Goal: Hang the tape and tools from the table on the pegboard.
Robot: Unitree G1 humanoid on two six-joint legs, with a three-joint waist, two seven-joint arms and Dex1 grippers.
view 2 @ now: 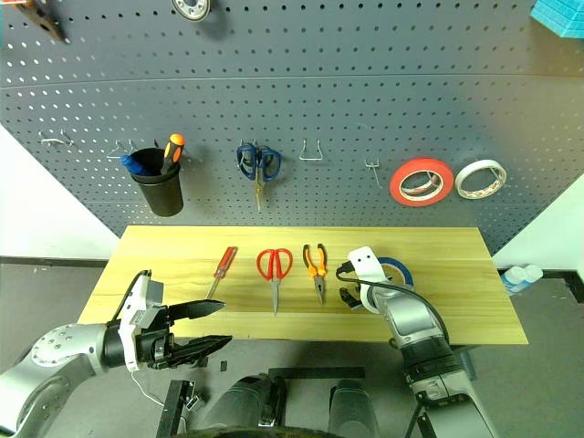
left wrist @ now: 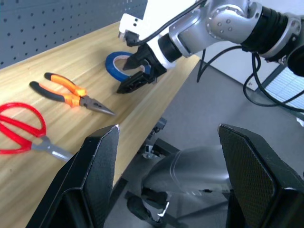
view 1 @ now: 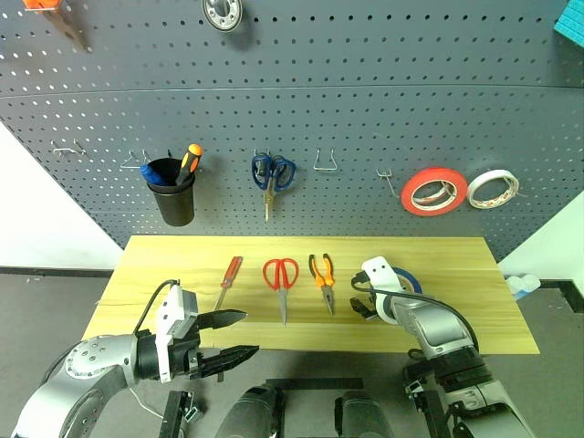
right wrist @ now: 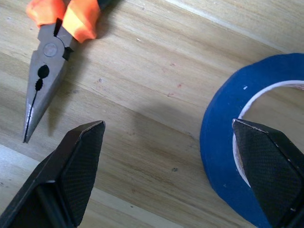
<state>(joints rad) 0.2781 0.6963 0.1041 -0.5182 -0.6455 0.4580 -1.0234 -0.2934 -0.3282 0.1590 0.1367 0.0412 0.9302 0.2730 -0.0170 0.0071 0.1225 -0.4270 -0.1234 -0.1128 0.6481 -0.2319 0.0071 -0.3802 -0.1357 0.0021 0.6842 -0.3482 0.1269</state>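
Hovering over blue tape (right wrist: 223, 142) on table (view 1: 456, 274), right fingers (right wrist: 80, 166) spread, left fingers (view 1: 224, 319) parted, empty

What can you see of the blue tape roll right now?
The blue tape roll is a flat ring with a wide hole and a pale inner core. It lies flat on the wooden table, near its right end, to the right of the pliers. The right hand hangs open just above it, one finger over the ring, not yet gripping.
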